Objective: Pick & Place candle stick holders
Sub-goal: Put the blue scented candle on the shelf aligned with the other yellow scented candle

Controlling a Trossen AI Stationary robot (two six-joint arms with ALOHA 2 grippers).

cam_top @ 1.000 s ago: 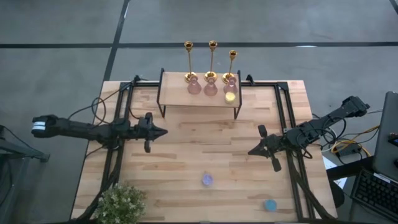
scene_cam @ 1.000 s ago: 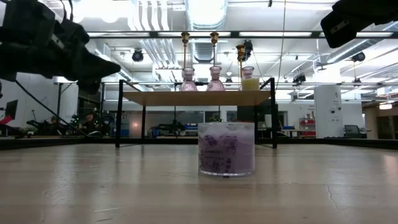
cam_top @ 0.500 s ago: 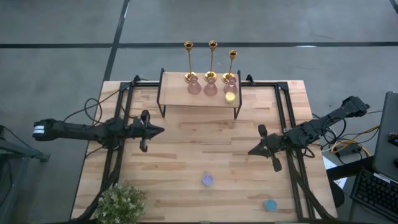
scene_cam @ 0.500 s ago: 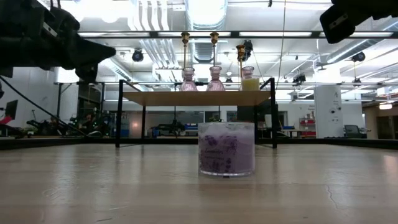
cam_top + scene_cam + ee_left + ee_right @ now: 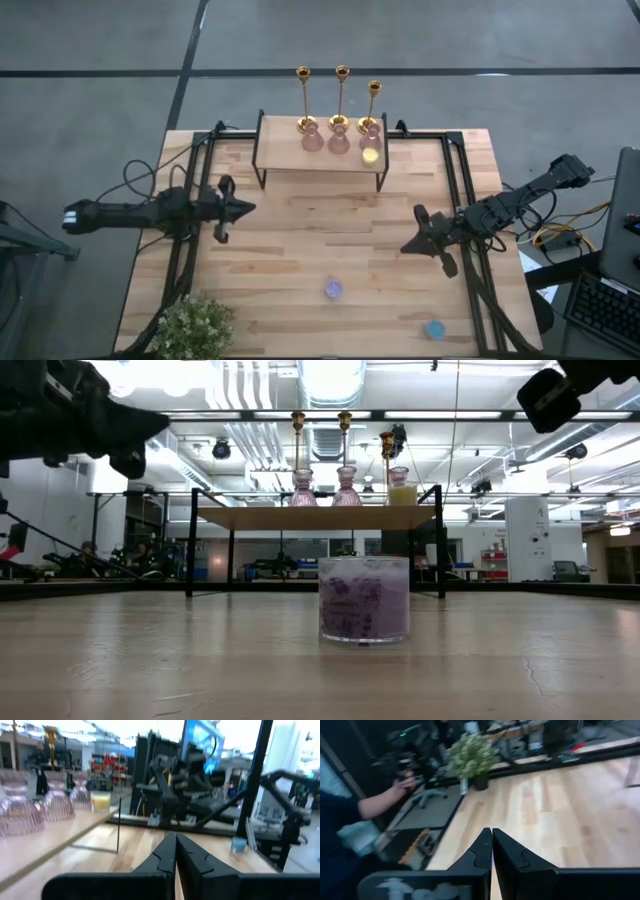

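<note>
The three shiny gold candle stick holders [image 5: 341,98] stand straight up in a row on the small black-legged wooden shelf [image 5: 320,157] at the tabletop's far edge, nearer the left gripper [image 5: 237,209] than the right gripper [image 5: 412,245], both with jaws closed and empty.

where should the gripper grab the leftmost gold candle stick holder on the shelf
Probably the thin stem of the leftmost candle stick holder, above its domed base, coming level from the table side. It stands upright on the shelf, with another holder close beside it.
</note>
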